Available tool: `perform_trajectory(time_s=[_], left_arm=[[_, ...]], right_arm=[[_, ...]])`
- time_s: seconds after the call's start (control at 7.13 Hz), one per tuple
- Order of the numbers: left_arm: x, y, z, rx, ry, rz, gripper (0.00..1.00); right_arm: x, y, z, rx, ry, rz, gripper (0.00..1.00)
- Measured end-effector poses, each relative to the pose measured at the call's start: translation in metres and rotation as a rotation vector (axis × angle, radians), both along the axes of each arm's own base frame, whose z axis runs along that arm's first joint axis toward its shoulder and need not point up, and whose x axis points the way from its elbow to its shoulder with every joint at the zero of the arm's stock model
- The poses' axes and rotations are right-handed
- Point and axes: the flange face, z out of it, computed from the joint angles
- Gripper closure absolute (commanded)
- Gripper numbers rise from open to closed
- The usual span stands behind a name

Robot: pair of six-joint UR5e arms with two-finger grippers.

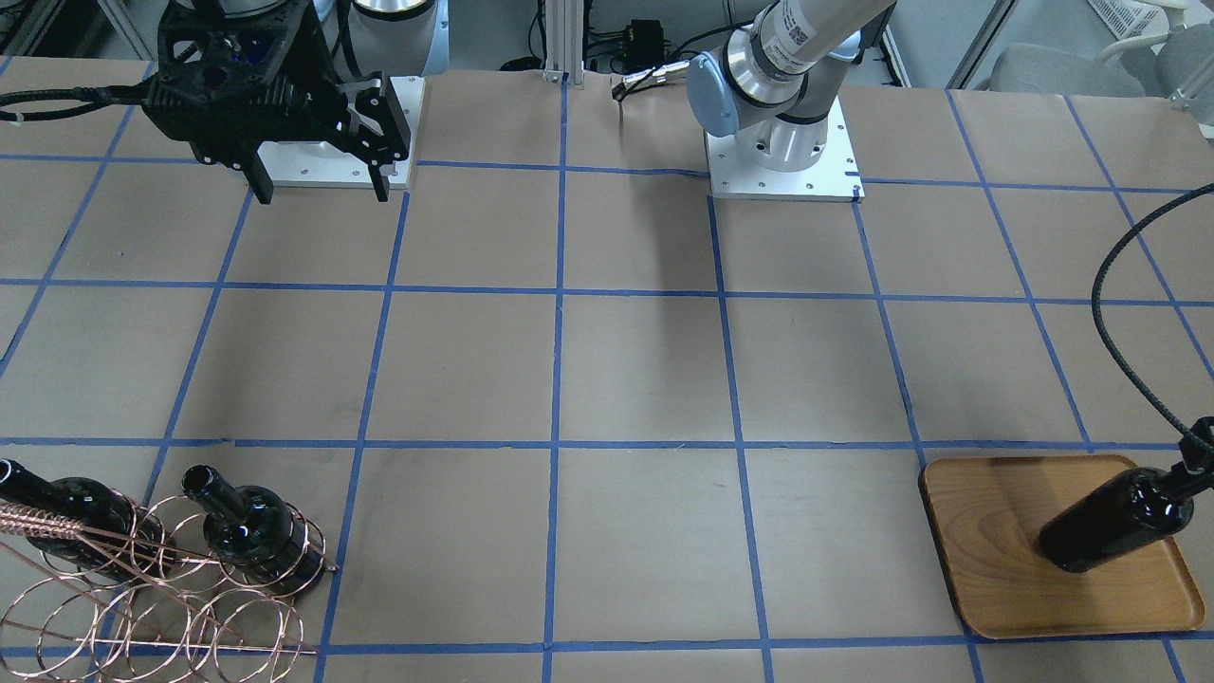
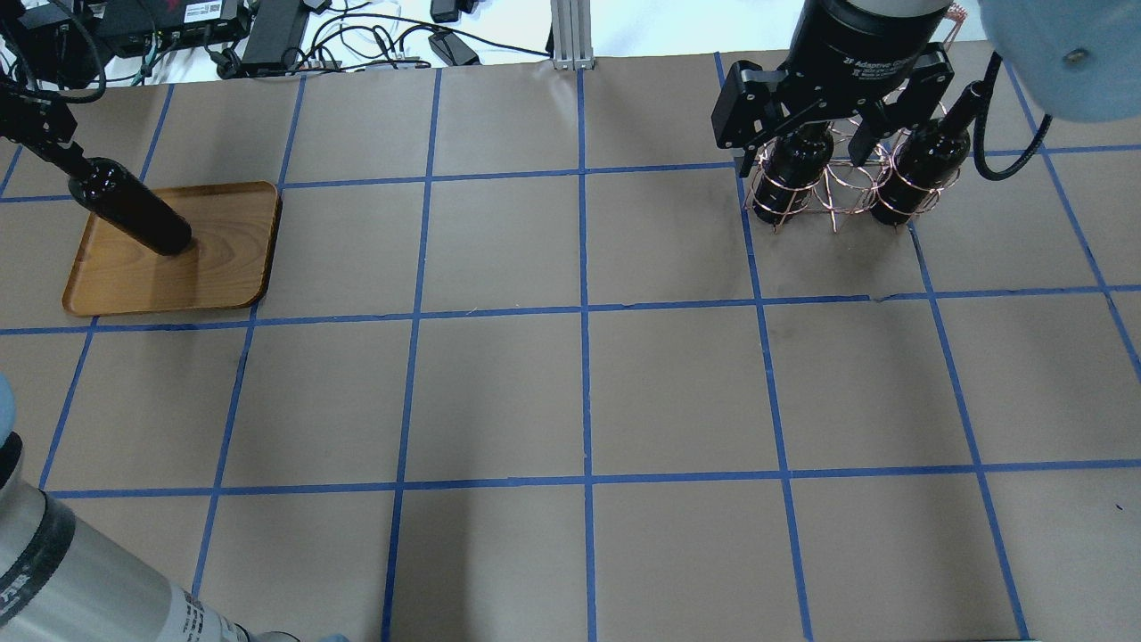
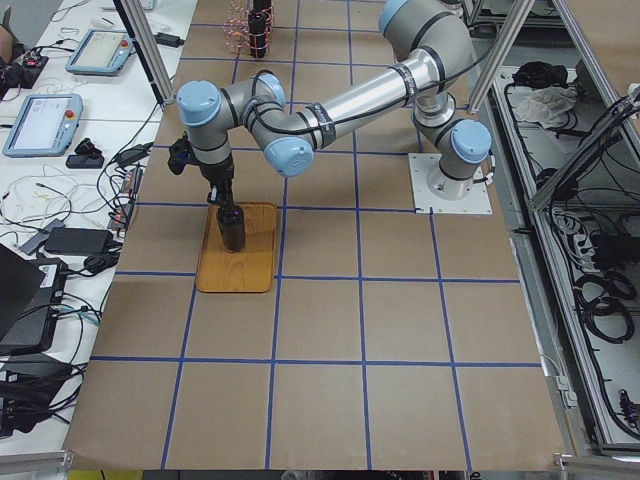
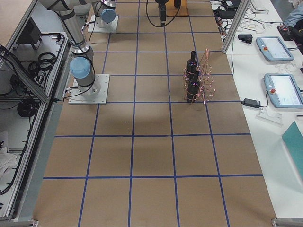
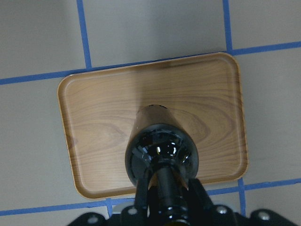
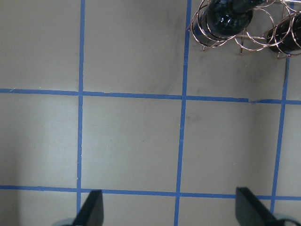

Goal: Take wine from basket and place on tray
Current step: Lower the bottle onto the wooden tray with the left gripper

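My left gripper (image 2: 52, 147) is shut on the neck of a near-black wine bottle (image 2: 134, 212) that stands upright on the wooden tray (image 2: 223, 267) at the table's far left. In the left wrist view the fingers clamp the neck of the bottle (image 5: 162, 155) over the tray (image 5: 103, 117). The copper wire basket (image 2: 838, 192) at the far right holds two more bottles (image 2: 789, 169) (image 2: 918, 169). My right gripper (image 2: 798, 147) hangs open and empty, high above the table on the near side of the basket. Its wrist view shows the basket (image 6: 244, 40) at the top edge.
The table is brown paper with a grid of blue tape (image 2: 584, 312). The arm bases (image 1: 782, 175) stand on white plates at the robot's side. A black cable (image 1: 1105, 313) loops near the left gripper. Monitors and cables lie on side benches (image 3: 60, 120).
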Motion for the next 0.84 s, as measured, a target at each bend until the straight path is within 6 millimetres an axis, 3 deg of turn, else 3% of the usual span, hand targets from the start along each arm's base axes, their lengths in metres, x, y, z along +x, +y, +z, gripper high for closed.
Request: perform_trajectory(time_s=[0.14, 0.28, 0.56, 0.84], left_arm=[[0.001, -0.001, -0.003, 0.001, 0.002, 0.003, 0.17], [0.002, -0.001, -0.003, -0.002, 0.004, 0.005, 0.00], [-0.006, 0.006, 0.015, -0.017, -0.009, 0.003, 0.00], [-0.038, 0.036, 0.068, -0.008, -0.011, 0.009, 0.00]], right_arm=[[0.000, 0.000, 0.000, 0.000, 0.000, 0.000, 0.00], [0.000, 0.000, 0.000, 0.001, 0.000, 0.001, 0.00], [0.001, 0.000, 0.000, 0.001, 0.000, 0.004, 0.00], [0.001, 0.000, -0.001, 0.003, 0.000, 0.006, 0.00]])
